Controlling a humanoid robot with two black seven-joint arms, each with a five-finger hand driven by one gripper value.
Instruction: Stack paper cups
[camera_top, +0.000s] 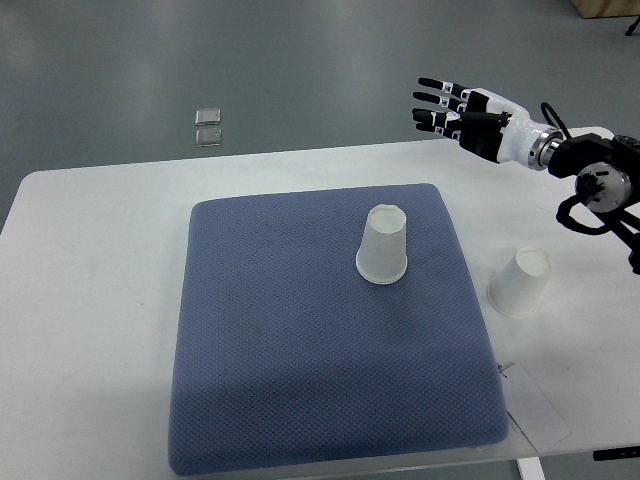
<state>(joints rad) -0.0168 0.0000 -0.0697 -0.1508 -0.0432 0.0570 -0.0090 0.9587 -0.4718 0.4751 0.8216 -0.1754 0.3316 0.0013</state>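
White table (90, 300), blue mat (300, 380). Right hand (455, 108) raised, fingers spread, empty. Off-mat cup (521, 283) inverted, below hand, nearer than mat cup (383, 245). Left arm unseen.

- matt white paper cup standing upside down on the pad (383, 246), smooth-walled, faintly translucent near the rim.
- second matt white paper cup on the bare tabletop (521, 283), same smooth, dull finish.
- blue-grey square cloth pad (300, 360), woven with a fine dotted, slightly rough texture; no shine.
- smooth white table (90, 300), satin, faintly reflective, hard-looking like laminate.
- right hand (455, 108) of glossy white and black plastic shells, black finger segments with small pale pieces at the joints; metallic-looking ring at the wrist; black rubbery cables behind.
- two small clear glossy squares on the floor (208, 128), glass or plastic, cannot tell which.
- grey floor, smooth, dull sheen.
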